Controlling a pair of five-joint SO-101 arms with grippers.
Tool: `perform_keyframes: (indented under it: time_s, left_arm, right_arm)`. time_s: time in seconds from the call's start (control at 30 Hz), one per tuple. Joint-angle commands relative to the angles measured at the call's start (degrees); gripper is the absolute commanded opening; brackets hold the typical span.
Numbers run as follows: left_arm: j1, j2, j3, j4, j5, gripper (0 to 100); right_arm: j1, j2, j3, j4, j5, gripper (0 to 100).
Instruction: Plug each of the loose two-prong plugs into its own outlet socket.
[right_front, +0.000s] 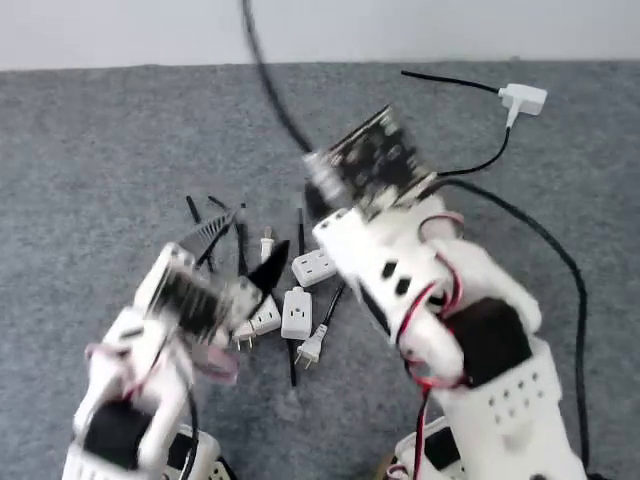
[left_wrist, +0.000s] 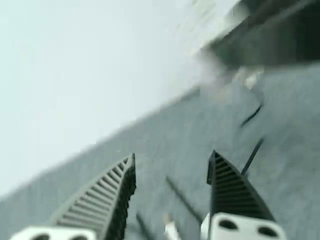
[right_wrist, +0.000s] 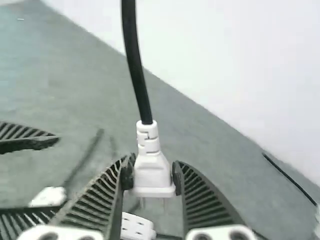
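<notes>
Right fingers (right_wrist: 102, 200) clamping one plug (right_wrist: 149, 170), three sockets (right_front: 296, 312)

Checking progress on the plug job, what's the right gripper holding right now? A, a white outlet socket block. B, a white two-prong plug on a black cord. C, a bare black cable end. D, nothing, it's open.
B: in the right wrist view the right gripper is shut on the white plug, with its black cord running off from the plug's back.
</notes>
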Motion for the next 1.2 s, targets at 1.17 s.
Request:
perform_keyframes:
  time_s: [1.17]
  left_arm:
    - [-5.80,-21.36,8.22,1.23,-0.97,24]
  right_arm:
    - [-20.79,-8.66,-3.43,14.64,0.26,1.0]
